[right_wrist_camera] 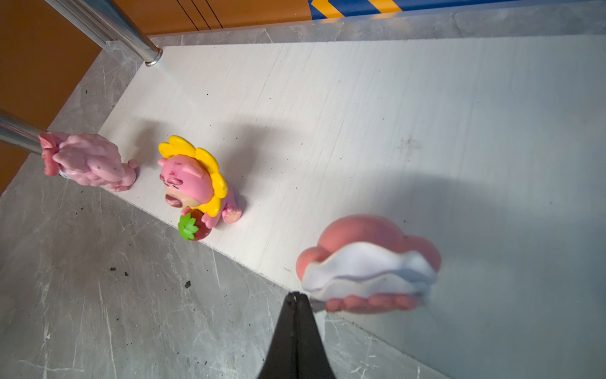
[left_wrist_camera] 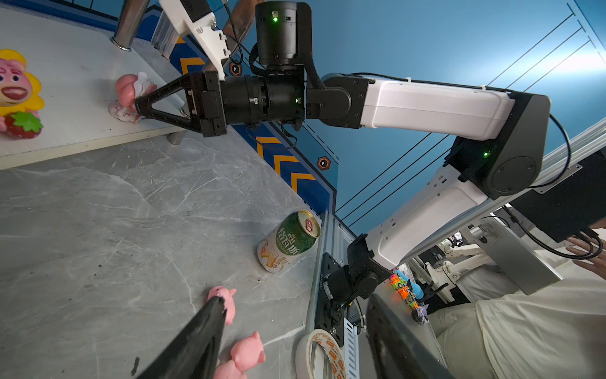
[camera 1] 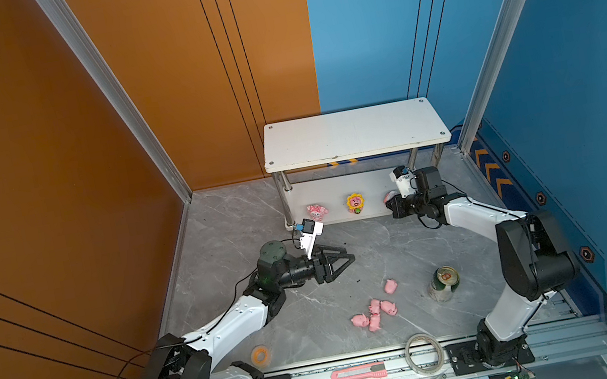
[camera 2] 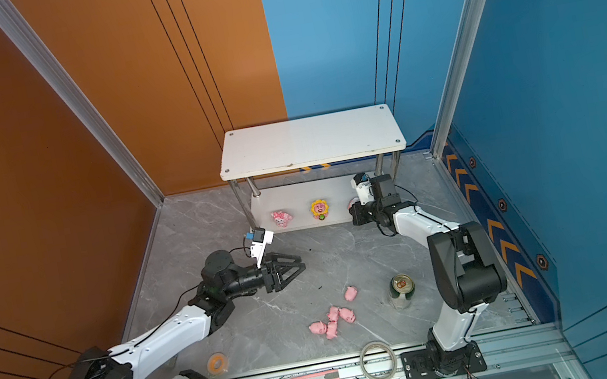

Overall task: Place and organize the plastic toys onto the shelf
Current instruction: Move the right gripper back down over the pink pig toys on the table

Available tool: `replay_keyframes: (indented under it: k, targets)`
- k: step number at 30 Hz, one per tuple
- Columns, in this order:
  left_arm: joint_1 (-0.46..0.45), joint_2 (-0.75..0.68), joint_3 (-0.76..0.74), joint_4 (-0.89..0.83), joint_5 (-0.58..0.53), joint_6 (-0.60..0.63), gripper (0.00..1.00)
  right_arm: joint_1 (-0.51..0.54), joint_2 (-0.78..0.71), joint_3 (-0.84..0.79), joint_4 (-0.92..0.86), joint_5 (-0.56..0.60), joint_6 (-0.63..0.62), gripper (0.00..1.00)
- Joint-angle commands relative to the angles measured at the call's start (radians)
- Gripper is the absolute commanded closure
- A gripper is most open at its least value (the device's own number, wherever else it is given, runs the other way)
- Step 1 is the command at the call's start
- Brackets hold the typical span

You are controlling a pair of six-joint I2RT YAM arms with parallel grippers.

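The white two-tier shelf (camera 1: pixel 351 133) stands at the back. On its lower board (right_wrist_camera: pixel 360 115) are a pink-white figurine (camera 1: pixel 316 212) at the left, a yellow sunflower-faced figurine (camera 1: pixel 355 203) in the middle and a white-pink figurine (right_wrist_camera: pixel 370 262) at the right front edge. My right gripper (right_wrist_camera: pixel 296 297) is shut with nothing between its tips, which rest right beside that white-pink figurine (left_wrist_camera: pixel 131 95). Several tiny pink pigs (camera 1: pixel 374 313) lie on the grey floor, one (camera 1: pixel 390 286) a little apart. My left gripper (camera 1: pixel 344 261) hovers open over the floor left of centre, empty.
A green can (camera 1: pixel 444 283) stands right of the pigs, near the right arm's base. An orange tape roll (camera 1: pixel 260 354) lies front left. A clear tape ring (camera 1: pixel 425 354) and a pink utility knife (camera 1: pixel 358 372) lie on the front rail. Walls close in the back and sides.
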Motion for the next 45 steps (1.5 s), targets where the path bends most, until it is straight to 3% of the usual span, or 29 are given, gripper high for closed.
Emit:
replay_keyframes:
  k: [1,21,27,31,34,38,41,42,45]
  targets:
    - [0.006,0.008,0.018,0.018,0.023,0.001,0.3,0.012,0.019,0.026,0.005,0.006,0.01,1.0]
    - [0.01,0.031,0.029,0.018,0.03,0.003,0.31,0.029,0.075,0.098,0.001,0.0,0.008,1.0]
    - [0.01,0.026,0.035,0.018,0.034,0.0,0.31,0.075,0.013,0.066,-0.047,0.035,0.017,1.0]
    - [0.017,-0.007,0.023,0.01,-0.008,0.002,0.33,0.186,-0.177,-0.055,-0.179,0.235,0.055,1.0]
    - [0.012,-0.028,0.03,-0.092,-0.056,0.058,0.37,0.277,-0.325,-0.131,-0.318,0.387,0.143,0.95]
    - [-0.046,-0.031,0.068,-0.308,-0.153,0.179,0.42,0.405,-0.462,-0.213,-0.496,0.479,0.303,0.88]
    - [-0.089,-0.02,0.077,-0.36,-0.193,0.216,0.43,0.52,-0.508,-0.273,-0.578,0.497,0.41,0.8]
    - [-0.095,-0.016,0.078,-0.368,-0.201,0.219,0.44,0.571,-0.513,-0.28,-0.61,0.515,0.438,0.79]
    - [-0.109,-0.008,0.084,-0.431,-0.257,0.242,0.48,0.691,-0.504,-0.276,-0.706,0.564,0.495,0.92]
